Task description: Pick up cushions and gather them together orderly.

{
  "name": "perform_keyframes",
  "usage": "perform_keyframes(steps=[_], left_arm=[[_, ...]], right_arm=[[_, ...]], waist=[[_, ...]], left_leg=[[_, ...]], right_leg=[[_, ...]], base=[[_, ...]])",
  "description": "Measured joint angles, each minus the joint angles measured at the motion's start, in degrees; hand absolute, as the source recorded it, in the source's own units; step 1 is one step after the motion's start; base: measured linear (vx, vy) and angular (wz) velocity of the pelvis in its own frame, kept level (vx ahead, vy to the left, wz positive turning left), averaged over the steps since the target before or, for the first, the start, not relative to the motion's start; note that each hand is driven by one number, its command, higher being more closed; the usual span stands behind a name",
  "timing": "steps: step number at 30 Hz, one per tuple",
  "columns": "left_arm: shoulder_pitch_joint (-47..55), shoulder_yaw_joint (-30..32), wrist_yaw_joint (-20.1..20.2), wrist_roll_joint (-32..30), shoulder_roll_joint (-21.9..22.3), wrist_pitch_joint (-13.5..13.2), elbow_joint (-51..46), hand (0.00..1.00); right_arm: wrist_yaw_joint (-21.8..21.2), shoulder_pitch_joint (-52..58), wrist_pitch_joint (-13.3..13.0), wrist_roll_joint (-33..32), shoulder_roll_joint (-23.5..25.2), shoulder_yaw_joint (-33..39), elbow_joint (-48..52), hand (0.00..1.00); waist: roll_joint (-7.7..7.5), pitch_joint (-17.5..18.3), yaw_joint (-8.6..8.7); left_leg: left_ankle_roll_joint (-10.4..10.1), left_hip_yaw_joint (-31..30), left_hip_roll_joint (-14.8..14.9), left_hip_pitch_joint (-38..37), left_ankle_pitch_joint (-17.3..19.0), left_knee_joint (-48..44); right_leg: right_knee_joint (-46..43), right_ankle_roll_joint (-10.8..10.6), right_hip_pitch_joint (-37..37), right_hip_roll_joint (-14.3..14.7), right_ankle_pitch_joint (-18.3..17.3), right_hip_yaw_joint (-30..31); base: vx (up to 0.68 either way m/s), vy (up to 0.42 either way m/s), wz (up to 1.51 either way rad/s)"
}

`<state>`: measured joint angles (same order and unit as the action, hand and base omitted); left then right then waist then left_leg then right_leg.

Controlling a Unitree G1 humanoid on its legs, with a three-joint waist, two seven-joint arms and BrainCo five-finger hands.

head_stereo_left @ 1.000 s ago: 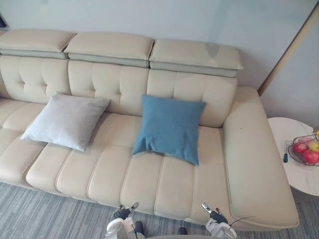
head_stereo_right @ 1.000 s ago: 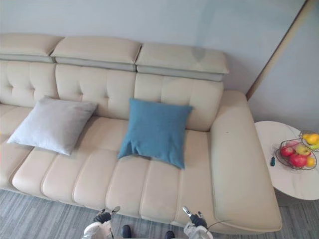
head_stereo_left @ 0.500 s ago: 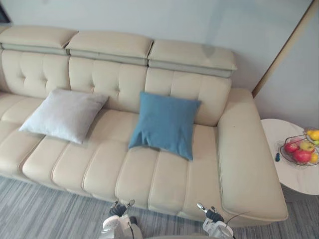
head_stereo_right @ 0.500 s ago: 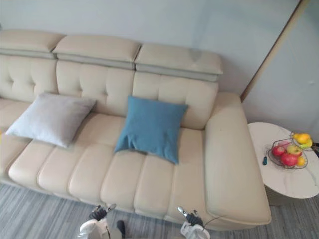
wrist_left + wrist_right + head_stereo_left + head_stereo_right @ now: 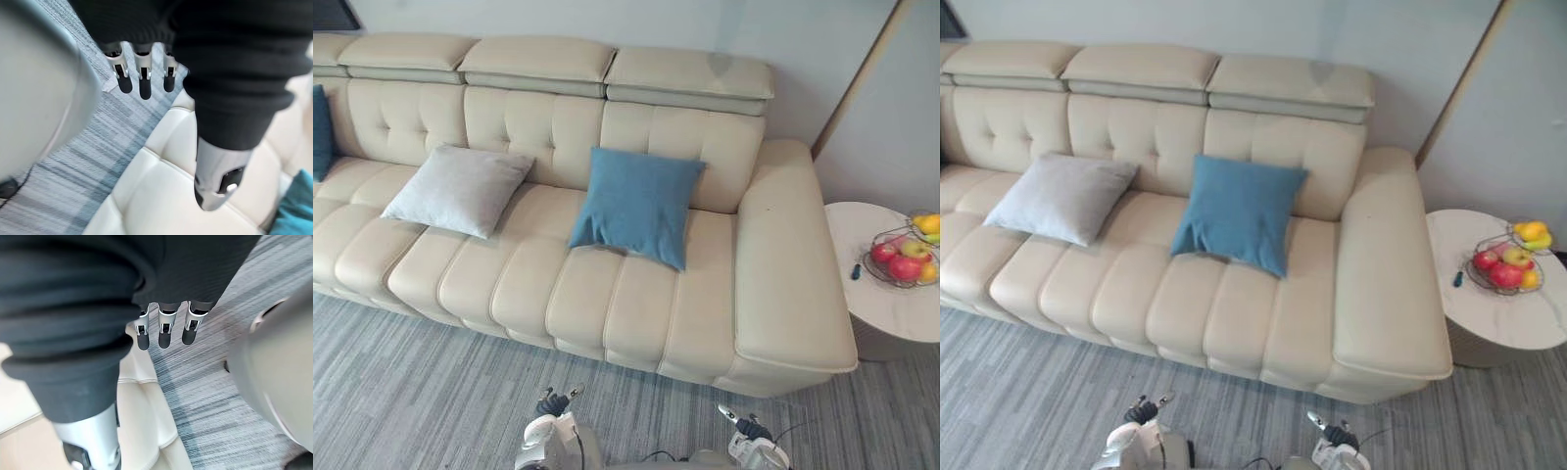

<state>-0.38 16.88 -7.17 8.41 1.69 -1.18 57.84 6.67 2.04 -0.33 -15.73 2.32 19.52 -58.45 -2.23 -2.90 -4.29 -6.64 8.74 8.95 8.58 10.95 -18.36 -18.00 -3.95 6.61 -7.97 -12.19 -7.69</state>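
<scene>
Three cushions on sofa (image 5: 558, 294) seat: dark blue cushion far left, grey cushion (image 5: 458, 189) left, blue cushion (image 5: 636, 206) centre. Likely soft, light; pinch a corner. Fingers slack, empty: left hand (image 5: 145, 81), right hand (image 5: 165, 330).

Sofa (image 5: 636, 294) smooth cream leather; blue cushion (image 5: 636, 204), grey cushion (image 5: 458, 190) matt woven cloth.

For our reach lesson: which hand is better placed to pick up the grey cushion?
Left, likely. The grey cushion lies left on the sofa, nearer the left hand; the right hand hangs beyond the blue cushion. Both hands are open, empty.
</scene>
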Motion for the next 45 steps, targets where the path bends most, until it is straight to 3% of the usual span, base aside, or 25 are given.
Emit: perform_keyframes(steps=[3, 8, 11, 12, 21, 28, 34, 38, 39, 40, 41, 42, 43, 44, 45], left_arm=[[0.6, -0.3, 0.1, -0.8, -0.5, 0.5, 0.1, 0.00], [2.5, -0.5, 0.2, -2.3, -1.0, 0.4, 0.9, 0.00], [3.2, -0.5, 0.4, -3.5, -1.1, 0.5, 2.2, 0.00], [3.8, 0.2, 1.3, -3.8, -3.7, 0.7, 5.8, 0.00], [3.8, 0.1, 1.3, -3.8, -3.8, 0.8, 5.8, 0.00], [3.3, -2.9, 1.4, -1.5, -4.7, 1.8, 5.9, 0.00], [2.5, -3.6, 2.5, -1.5, -4.6, 2.0, 5.5, 0.00], [2.1, -3.9, 2.8, -1.6, -4.1, 2.0, 4.6, 0.00], [1.6, -3.9, 2.8, -1.6, -4.0, 2.0, 4.6, 0.00], [1.2, -3.9, 2.8, -1.6, -4.1, 1.9, 4.5, 0.00], [1.1, -4.6, 2.8, -1.6, -4.1, 1.9, 3.5, 0.00], [0.9, -5.3, 2.9, -1.6, -3.9, 1.8, 2.7, 0.00], [0.6, -6.9, 3.0, -1.6, -3.5, 1.6, 1.6, 0.00], [0.7, -7.3, 3.1, -1.5, -3.5, 1.5, 1.2, 0.00], [0.8, -7.4, 3.4, -1.5, -3.5, 1.5, 1.2, 0.00]], right_arm=[[-0.3, 0.6, 0.3, 0.1, 0.4, 2.5, -0.3, 0.00], [-0.6, 1.3, 0.3, 2.2, -0.7, 5.7, -1.3, 0.00], [-0.7, 1.6, 0.3, 2.5, -1.3, 7.8, -1.6, 0.00], [-1.1, 1.9, 0.9, 4.6, -2.9, 11.3, -6.2, 0.00], [-1.1, 2.0, 1.0, 4.7, -2.9, 11.0, -6.2, 0.00], [-0.8, 1.8, 2.2, 6.8, -2.9, 9.3, -6.0, 0.00], [-0.4, 0.4, 2.9, 6.7, -3.0, 7.1, -5.2, 0.00], [-0.4, -0.8, 3.1, 6.8, -2.8, 4.0, -2.1, 0.00], [-0.4, -1.4, 3.0, 6.8, -2.7, 3.2, -1.5, 0.00], [-0.5, -2.1, 2.9, 6.9, -2.2, 2.3, -1.1, 0.00], [-0.5, -2.6, 3.1, 6.9, -2.2, 2.1, -1.1, 0.00], [-0.5, -2.6, 3.1, 7.1, -2.4, 2.2, -1.1, 0.00], [-0.4, -2.2, 3.1, 8.1, -3.1, 2.3, -1.2, 0.00], [-0.4, -2.0, 3.1, 9.0, -3.4, 2.3, -1.2, 0.00], [-0.4, -2.0, 3.1, 9.1, -3.6, 2.2, -1.3, 0.00]], waist=[[-0.56, 0.4, 0.36], [0.78, 2.1, 0.77], [1.63, 2.6, 0.91], [0.88, 0.8, 1.15], [0.96, 1.0, 1.60], [1.16, 0.4, 3.17], [1.30, -1.4, 3.63], [1.64, -2.0, 3.41], [1.74, -2.6, 3.31], [2.04, -3.7, 2.65], [1.90, -3.7, 2.56], [1.79, -3.8, 2.67], [2.72, -4.4, 3.19], [2.92, -4.5, 3.45], [2.92, -4.5, 3.47]], left_leg=[[1.0, 0.2, -2.0, -2.3, -1.4, 2.5], [2.1, 1.5, -4.2, -5.8, -4.0, 8.4], [1.9, 1.4, -4.6, -7.4, -5.2, 10.6], [1.5, -4.7, -5.1, -12.8, -5.8, 15.3], [1.5, -4.3, -5.1, -13.0, -6.0, 16.2], [1.3, -2.5, -5.1, -14.7, -7.1, 19.6], [1.2, 1.5, -4.6, -14.6, -7.0, 19.4], [1.1, 13.0, -2.7, -14.7, -5.2, 18.5], [1.2, 15.9, -2.0, -14.6, -4.6, 17.4], [1.6, 19.9, -0.7, -14.6, -4.3, 15.5], [1.7, 22.6, -0.4, -14.9, -4.1, 15.0], [1.6, 24.5, -0.6, -15.3, -4.1, 15.1], [1.3, 27.1, -0.3, -16.5, -3.9, 15.0], [1.2, 28.5, -0.3, -17.2, -3.8, 15.0], [0.9, 29.7, -0.3, -18.1, -3.7, 14.8]], right_leg=[[6.0, -1.1, -3.3, -0.9, 3.9, 0.7], [10.4, -1.7, -5.4, -2.0, 6.5, 2.3], [11.4, -1.8, -6.4, -1.7, 6.9, 2.1], [12.6, -1.3, -10.6, -0.7, 5.8, 1.8], [13.4, -1.5, -10.5, -0.7, 5.9, 2.1], [14.2, -1.8, -10.6, -0.7, 6.2, 2.5], [14.2, -1.8, -7.6, 0.1, 7.5, 7.4], [14.5, -1.6, -1.3, 3.5, 13.0, 15.3], [14.8, -1.1, -0.5, 4.5, 15.2, 13.9], [16.3, 1.0, 0.5, 5.2, 17.9, 9.4], [14.8, 3.9, 1.8, 4.4, 16.2, 0.5], [12.1, 5.3, 2.5, 3.0, 12.8, -8.5], [8.0, 7.0, 3.0, 0.0, 9.7, -20.7], [5.8, 8.0, 2.9, -1.7, 9.0, -25.6], [4.6, 7.2, 2.9, -2.3, 8.6, -27.2]], base=[[-0.05, 0.167, -0.08], [-0.06, 0.069, -0.07], [-0.01, 0.000, -0.02], [0.00, 0.000, 0.00], [0.00, 0.000, -0.02], [0.04, 0.005, -0.08], [0.02, 0.007, -0.41], [-0.04, 0.011, -1.42], [-0.06, -0.051, -2.01], [-0.05, -0.087, -1.93], [-0.04, -0.117, -1.76], [-0.04, -0.130, -1.38], [-0.04, -0.101, -1.06], [-0.03, -0.114, -1.05], [0.01, -0.116, -0.93]])
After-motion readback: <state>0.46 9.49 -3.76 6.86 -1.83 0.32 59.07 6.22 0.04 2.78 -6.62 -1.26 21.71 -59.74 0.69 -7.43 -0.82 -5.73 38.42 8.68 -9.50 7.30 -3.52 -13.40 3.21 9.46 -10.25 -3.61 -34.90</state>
